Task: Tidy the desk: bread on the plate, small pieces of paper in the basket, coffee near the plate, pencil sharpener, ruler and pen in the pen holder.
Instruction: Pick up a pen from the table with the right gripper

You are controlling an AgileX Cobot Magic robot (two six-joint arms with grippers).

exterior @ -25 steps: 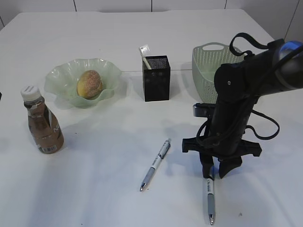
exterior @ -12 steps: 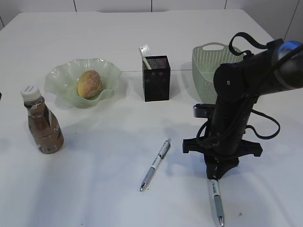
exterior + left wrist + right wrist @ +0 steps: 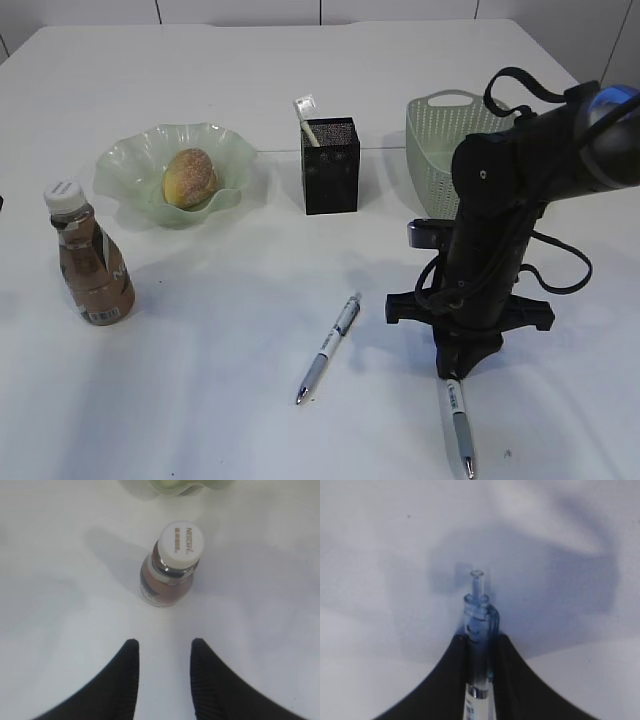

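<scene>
Since a second ago my right gripper (image 3: 462, 372) has gone from straddling the near pen (image 3: 457, 424) with jaws apart to pinching its clicker end, and the pen's tip has swung a little to the right on the table (image 3: 220, 400). In the right wrist view both fingers (image 3: 447, 680) press against the clear barrel just below the clip, so I read it as clamped on the pen, which lies flat on the table.

My left gripper (image 3: 162, 650) hangs open and empty just short of the Nescafé coffee bottle (image 3: 170, 565), which stands upright near the green plate (image 3: 120, 165) holding the bread (image 3: 189, 177).

I judge the pen light, stiff and slick; held this near one end it may pivot or slip when lifted, so a firm, slow raise seems wise. A second pen (image 3: 329, 348) lies loose mid-table, apart from the first. The black mesh pen holder (image 3: 331, 167) stands behind, beside the basket (image 3: 440, 130).
</scene>
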